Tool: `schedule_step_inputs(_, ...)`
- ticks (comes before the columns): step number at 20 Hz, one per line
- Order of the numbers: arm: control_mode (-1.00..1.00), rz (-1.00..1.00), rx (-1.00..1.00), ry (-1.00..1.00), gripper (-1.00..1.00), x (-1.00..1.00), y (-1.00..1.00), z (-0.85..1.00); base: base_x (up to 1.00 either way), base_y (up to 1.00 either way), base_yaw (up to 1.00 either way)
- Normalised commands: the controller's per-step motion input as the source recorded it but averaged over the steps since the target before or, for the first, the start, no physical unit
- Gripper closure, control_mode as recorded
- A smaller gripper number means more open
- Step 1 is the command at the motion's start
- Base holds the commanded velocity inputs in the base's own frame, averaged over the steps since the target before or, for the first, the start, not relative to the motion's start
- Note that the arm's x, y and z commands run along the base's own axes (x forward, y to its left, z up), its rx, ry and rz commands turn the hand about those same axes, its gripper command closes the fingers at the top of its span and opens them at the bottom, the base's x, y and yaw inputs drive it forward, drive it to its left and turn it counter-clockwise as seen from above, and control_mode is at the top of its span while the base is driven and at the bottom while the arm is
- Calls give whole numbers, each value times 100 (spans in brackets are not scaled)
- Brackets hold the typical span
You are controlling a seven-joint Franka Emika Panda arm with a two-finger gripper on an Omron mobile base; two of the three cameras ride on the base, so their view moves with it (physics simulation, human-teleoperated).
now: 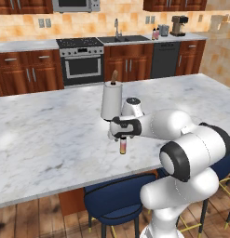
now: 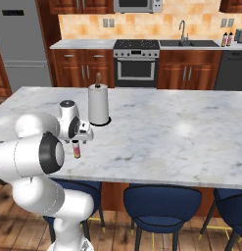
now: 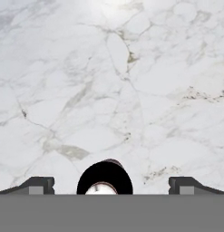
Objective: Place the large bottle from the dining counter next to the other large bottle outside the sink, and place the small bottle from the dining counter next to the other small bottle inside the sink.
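A small bottle (image 1: 122, 147) with a dark cap and a pink-to-yellow body stands upright near the front of the marble dining counter (image 1: 51, 135). My gripper (image 1: 120, 135) hangs straight over it, open. In the hand view its dark cap (image 3: 104, 176) sits between my spread fingertips (image 3: 40, 184) without touching them. The same small bottle (image 2: 76, 150) shows under the gripper (image 2: 78, 140) from the right. Two large bottles (image 2: 227, 39) stand side by side on the back counter, right of the sink (image 2: 183, 43). The inside of the sink is hidden.
A paper towel roll (image 1: 111, 99) on its holder stands just behind the gripper. Blue stools (image 1: 118, 200) are tucked under the counter's front edge. A stove (image 1: 81, 60) and a coffee machine (image 1: 179, 25) line the back wall.
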Motion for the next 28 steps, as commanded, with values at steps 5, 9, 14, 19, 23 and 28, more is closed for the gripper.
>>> schedule_step_inputs(5, -100, 0, 0, 0, 100, 0, 0, 0, 0, 0, 0)
schedule_step_inputs(9, -100, 0, 0, 0, 100, 0, 0, 0, 0, 0, 0)
schedule_step_inputs(14, -100, 0, 0, 0, 100, 0, 0, 3, 0, 0, 0)
schedule_step_inputs(19, -100, 0, 2, 0, 100, -6, -11, 50, 0, 0, 0)
schedule_step_inputs(23, -100, 0, 4, 1, 100, -23, -19, 69, 0, 0, 0)
schedule_step_inputs(28, -100, 0, 3, 3, 100, -31, -20, 63, 0, 0, 0)
